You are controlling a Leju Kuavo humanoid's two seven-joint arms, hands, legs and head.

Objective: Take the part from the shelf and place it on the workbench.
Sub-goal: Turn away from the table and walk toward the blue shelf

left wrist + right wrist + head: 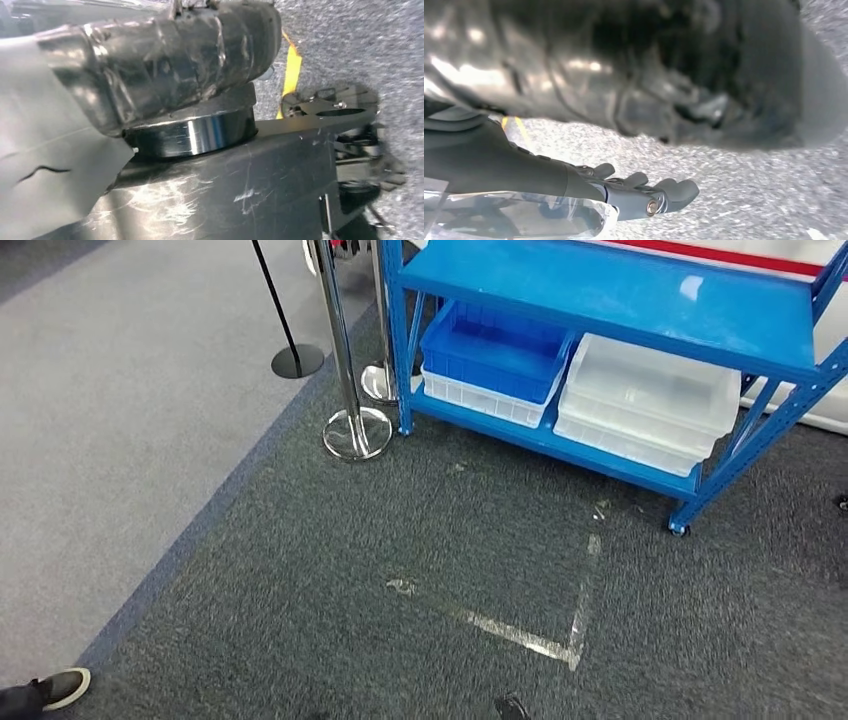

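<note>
Blue shelf (610,295) ahead with blue bin (495,350) and clear bin (650,390) – part not identifiable; right robot hand (644,192) empty, fingers apart; left robot hand state unclear – risk: clipping stanchion (355,430) on approach

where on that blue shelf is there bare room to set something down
The top deck of the blue shelf looks bare. The lower deck is crowded: the blue bin and the clear bin sit side by side, leaving only a thin front edge.
</note>
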